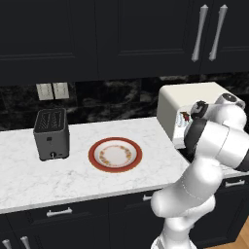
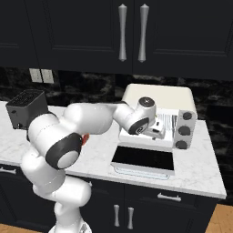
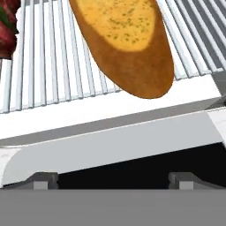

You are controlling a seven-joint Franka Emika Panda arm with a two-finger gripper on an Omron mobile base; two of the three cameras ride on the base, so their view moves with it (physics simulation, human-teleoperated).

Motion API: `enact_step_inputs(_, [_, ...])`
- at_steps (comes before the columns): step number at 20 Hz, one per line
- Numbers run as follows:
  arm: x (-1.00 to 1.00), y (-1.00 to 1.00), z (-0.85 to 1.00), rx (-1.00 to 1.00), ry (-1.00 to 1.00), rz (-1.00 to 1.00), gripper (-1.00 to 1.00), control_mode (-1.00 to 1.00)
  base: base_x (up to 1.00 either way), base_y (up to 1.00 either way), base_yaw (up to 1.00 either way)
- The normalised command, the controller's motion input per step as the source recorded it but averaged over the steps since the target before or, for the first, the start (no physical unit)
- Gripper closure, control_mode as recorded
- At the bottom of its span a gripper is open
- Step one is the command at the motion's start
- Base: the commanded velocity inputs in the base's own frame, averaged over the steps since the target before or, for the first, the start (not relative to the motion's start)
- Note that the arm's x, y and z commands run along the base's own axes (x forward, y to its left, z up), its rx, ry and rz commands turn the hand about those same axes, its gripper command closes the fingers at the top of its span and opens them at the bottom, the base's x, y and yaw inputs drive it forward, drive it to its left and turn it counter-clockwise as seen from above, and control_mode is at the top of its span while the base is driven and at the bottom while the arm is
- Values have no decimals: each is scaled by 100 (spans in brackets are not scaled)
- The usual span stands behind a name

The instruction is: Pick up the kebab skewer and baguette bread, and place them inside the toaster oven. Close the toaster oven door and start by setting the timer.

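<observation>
My gripper gapes wide, holding nothing. The baguette bread lies on the rack beside the kebab skewer, both inside the toaster oven. The toaster oven door hangs open, so closing looks next.

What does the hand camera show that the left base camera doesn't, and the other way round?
Hand view alone: the baguette bread lying on the wire rack inside the toaster oven, the kebab skewer at the rack's left edge, and the gripper open, holding nothing. Left base view alone: the red-rimmed plate on the marble counter, the dark slot toaster, the wall outlets and the upper cabinets' handles. Both share the toaster oven, seen from outside in one and from within in the other.
</observation>
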Motion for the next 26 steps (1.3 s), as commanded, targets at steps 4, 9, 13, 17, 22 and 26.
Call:
enact_step_inputs(4, [-94, 1, 49, 0, 2, 0, -100, -100, 0, 0, 0])
enact_step_inputs(9, [-100, 33, 12, 0, 13, 4, -100, -100, 0, 0, 0])
enact_step_inputs(13, [-99, 28, -2, 0, 15, 8, -100, -100, 0, 0, 0])
enact_step_inputs(17, [-91, 5, -23, 0, 10, 10, -100, -100, 0, 0, 0])
enact_step_inputs(22, [-53, 0, -42, 0, 14, 5, -100, -100, 0, 0, 0])
enact_step_inputs(26, [-23, 11, -39, 0, 9, 4, -100, -100, 0, 0, 0])
